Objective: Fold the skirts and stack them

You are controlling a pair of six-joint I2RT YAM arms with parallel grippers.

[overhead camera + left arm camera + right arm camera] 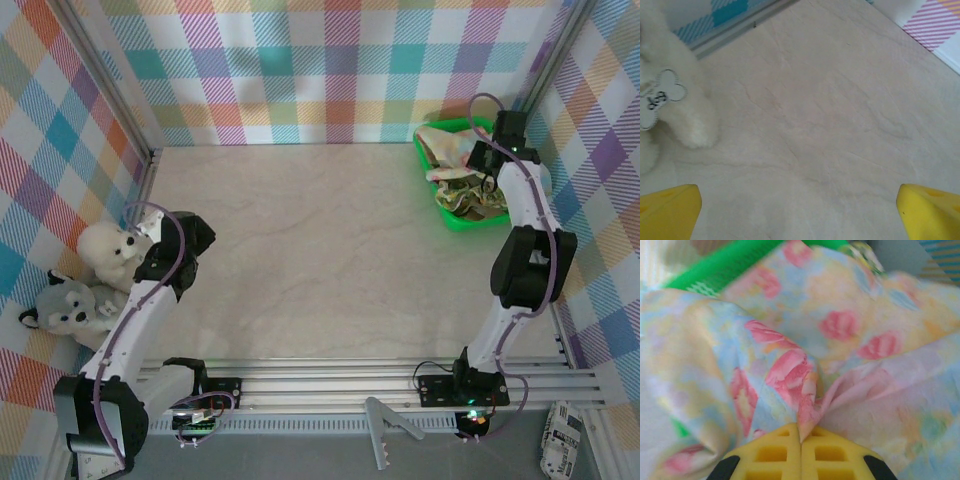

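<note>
Tray holds skirts; R jaws closed, prob. pinching floral skirt; L jaws apart.

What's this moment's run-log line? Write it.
right end effector: shut on pale floral skirt in green tray | left end effector: open, over table beside white plush toy | stack: not started

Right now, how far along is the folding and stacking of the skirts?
Done: nothing yet; the skirts lie crumpled in the green tray. In hand: the right gripper is shut on the pale floral skirt in that tray, while the left gripper hangs open over the table beside the white plush toy. Left: pulling out, folding and stacking every skirt.
</note>
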